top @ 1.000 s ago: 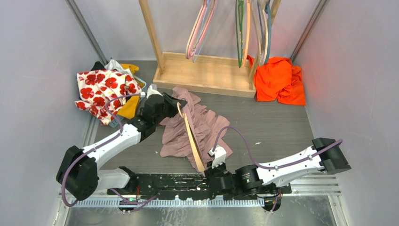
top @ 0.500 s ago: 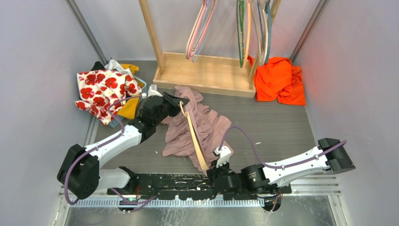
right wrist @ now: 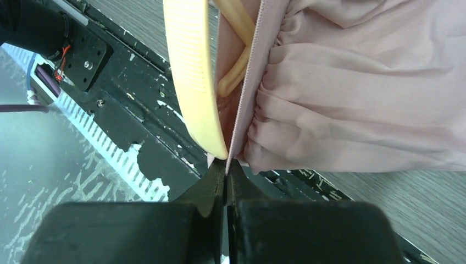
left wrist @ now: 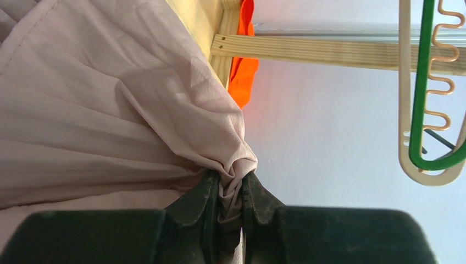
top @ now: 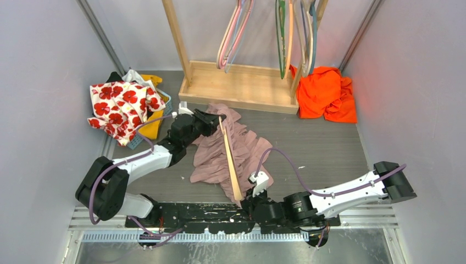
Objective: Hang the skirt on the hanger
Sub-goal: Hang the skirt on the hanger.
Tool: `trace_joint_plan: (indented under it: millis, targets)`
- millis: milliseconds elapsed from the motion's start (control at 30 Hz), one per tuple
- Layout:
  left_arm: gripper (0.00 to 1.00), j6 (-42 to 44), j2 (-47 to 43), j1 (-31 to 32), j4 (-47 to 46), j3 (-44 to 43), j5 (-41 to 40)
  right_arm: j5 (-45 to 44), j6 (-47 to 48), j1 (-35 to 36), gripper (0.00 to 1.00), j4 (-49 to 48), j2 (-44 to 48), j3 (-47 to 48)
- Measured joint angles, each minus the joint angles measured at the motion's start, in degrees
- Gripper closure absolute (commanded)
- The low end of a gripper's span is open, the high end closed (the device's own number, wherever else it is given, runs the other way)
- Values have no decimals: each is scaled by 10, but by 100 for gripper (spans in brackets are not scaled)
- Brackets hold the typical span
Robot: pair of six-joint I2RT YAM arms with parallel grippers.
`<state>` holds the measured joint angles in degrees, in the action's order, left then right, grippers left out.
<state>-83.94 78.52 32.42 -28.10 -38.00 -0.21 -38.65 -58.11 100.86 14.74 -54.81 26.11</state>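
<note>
The dusty-pink skirt (top: 242, 151) lies crumpled on the grey floor in the middle. A cream hanger (top: 231, 160) runs along it from far to near, standing on edge. My left gripper (top: 213, 122) is shut on a bunch of the skirt's far edge (left wrist: 231, 181), next to the hanger's far end. My right gripper (top: 245, 199) is shut on the skirt's waistband (right wrist: 242, 104) at the near end, right beside the hanger's tip (right wrist: 200, 115). The hanger's lower bar shows inside the waistband there.
A wooden rack (top: 236, 85) with several hangers (top: 286, 38) stands at the back. An orange garment (top: 325, 93) lies at its right. A red-flowered cloth (top: 118, 104) sits on a basket at the left. The arms' black base plate (top: 192, 217) runs along the near edge.
My left gripper has moved right and farther back with the skirt's edge. The hanger's far end swung right, so it stands straighter. The right gripper shifted slightly right.
</note>
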Motion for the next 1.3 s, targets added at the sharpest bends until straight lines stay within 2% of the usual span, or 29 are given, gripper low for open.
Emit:
trace_joint_plan:
  millis: [333,467,800,1000,1300]
  targets:
    - [100,-16,-9,-23,-57,29,21,0,-7,0,99,-1,106,-44]
    - [100,-13,-13,-26,-75,38,17,-1,-8,0,99,1,110,-44]
    - [100,38,-46,-18,-101,67,-44,3,-1,0,99,-3,-19,23]
    - [100,60,-45,-3,-111,69,-73,4,9,0,99,9,-65,50]
    - [100,190,-37,78,-82,35,-173,-6,24,6,99,127,-208,167]
